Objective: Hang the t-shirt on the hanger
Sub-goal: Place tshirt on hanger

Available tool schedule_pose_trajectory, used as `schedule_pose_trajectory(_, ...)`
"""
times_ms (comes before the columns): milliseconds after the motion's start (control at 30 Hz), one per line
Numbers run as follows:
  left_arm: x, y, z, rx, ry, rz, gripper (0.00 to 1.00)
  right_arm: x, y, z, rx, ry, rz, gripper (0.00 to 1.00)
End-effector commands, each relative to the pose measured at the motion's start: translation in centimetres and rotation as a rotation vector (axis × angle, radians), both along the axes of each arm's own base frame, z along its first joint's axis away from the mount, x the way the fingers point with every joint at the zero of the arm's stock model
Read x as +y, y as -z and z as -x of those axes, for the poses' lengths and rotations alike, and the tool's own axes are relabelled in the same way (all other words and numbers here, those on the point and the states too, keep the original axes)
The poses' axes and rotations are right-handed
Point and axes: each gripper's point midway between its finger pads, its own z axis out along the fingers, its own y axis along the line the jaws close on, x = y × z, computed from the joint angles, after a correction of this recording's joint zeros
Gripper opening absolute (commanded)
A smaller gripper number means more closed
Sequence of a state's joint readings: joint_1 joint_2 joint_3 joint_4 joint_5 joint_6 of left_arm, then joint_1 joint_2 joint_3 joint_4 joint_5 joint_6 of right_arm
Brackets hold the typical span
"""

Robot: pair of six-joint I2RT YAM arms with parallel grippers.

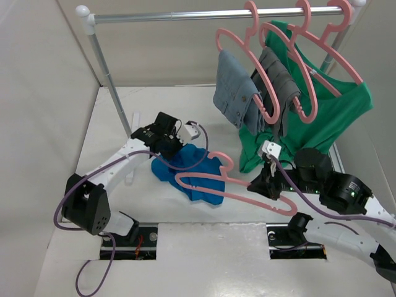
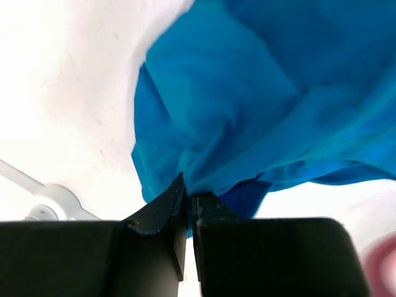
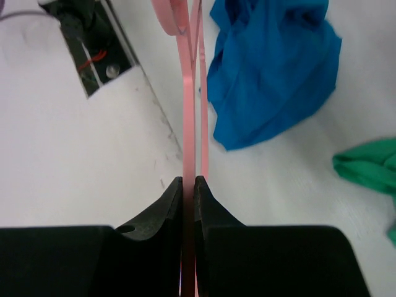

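The royal-blue t-shirt (image 1: 195,170) lies crumpled on the white table, left of centre. My left gripper (image 1: 168,145) is at its far-left edge, shut on a fold of the blue cloth (image 2: 247,105). The pink hanger (image 1: 213,181) is held in the air, one end above the shirt. My right gripper (image 1: 267,180) is shut on the hanger's bar (image 3: 189,93) near its right end. From the right wrist the t-shirt (image 3: 272,68) lies beyond and right of the hanger.
A metal clothes rail (image 1: 204,13) spans the back. From it hang pink hangers with a grey-blue garment (image 1: 234,90), a grey one (image 1: 281,83) and a large green shirt (image 1: 322,111) whose hem reaches the table. Two floor cut-outs (image 1: 130,241) (image 1: 294,241) sit near the arm bases.
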State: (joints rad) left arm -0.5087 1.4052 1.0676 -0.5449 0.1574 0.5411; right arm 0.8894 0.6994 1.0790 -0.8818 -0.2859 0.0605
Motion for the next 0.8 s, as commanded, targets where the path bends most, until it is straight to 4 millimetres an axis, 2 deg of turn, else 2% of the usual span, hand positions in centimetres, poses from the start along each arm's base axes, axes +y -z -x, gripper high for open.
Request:
schedule_pose_trajectory(0, -1.2, -2.3, 0.9, 0.034, 0.042, 0.064, 0.00, 2.5, -3.5, -2.4, -0.147, 0.016, -0.167, 0.00)
schedule_pose_trajectory(67, -1.2, -2.9, 1.6, 0.050, 0.061, 0.071, 0.00, 3.0, -3.0, -4.1, -0.188, 0.058, -0.155, 0.00)
schedule_pose_trajectory(133, -1.1, -2.7, 2.2, 0.075, 0.064, 0.066, 0.00, 3.1, -2.7, -5.1, -0.220, 0.080, -0.137, 0.00)
schedule_pose_trajectory(167, -1.2, -3.3, 2.3, 0.064, 0.081, 0.076, 0.00, 2.9, -2.4, -5.9, -0.235, 0.114, -0.114, 0.00)
schedule_pose_trajectory(267, -1.0, -4.0, 2.6, 0.054, 0.089, 0.076, 0.00, 2.7, -1.1, -7.2, -0.268, 0.142, -0.042, 0.00)
schedule_pose_trajectory(400, -1.4, -5.1, 2.6, 0.041, 0.100, 0.100, 0.00, 2.6, -1.0, -8.5, -0.302, 0.182, -0.013, 0.00)
schedule_pose_trajectory(433, -1.3, -5.3, 2.7, 0.043, 0.100, 0.099, 0.00, 2.7, -1.3, -8.6, -0.310, 0.184, -0.024, 0.00)
schedule_pose_trajectory(500, -1.8, -6.2, 2.4, 0.042, 0.098, 0.121, 0.00, 3.5, -0.7, -9.1, -0.320, 0.172, -0.032, 0.00)
schedule_pose_trajectory(533, -2.2, -6.6, 2.6, 0.048, 0.111, 0.141, 0.00, 4.1, -0.7, -8.8, -0.322, 0.145, -0.051, 0.00)
schedule_pose_trajectory(567, -2.5, -7.7, 2.2, 0.027, 0.103, 0.159, 0.00, 4.4, 0.1, -8.8, -0.317, 0.136, -0.051, 0.00)
schedule_pose_trajectory(667, -3.3, -9.5, 2.3, 0.016, 0.131, 0.207, 0.00, 5.7, -0.4, -8.5, -0.354, 0.107, -0.118, 0.00)
schedule_pose_trajectory(700, -3.6, -10.9, 2.4, -0.003, 0.143, 0.231, 0.00, 5.9, -0.5, -8.2, -0.372, 0.098, -0.149, 0.00)
schedule_pose_trajectory(767, -4.4, -12.4, 3.2, 0.005, 0.183, 0.285, 0.00, 5.8, -0.7, -8.1, -0.396, 0.103, -0.185, 0.00)
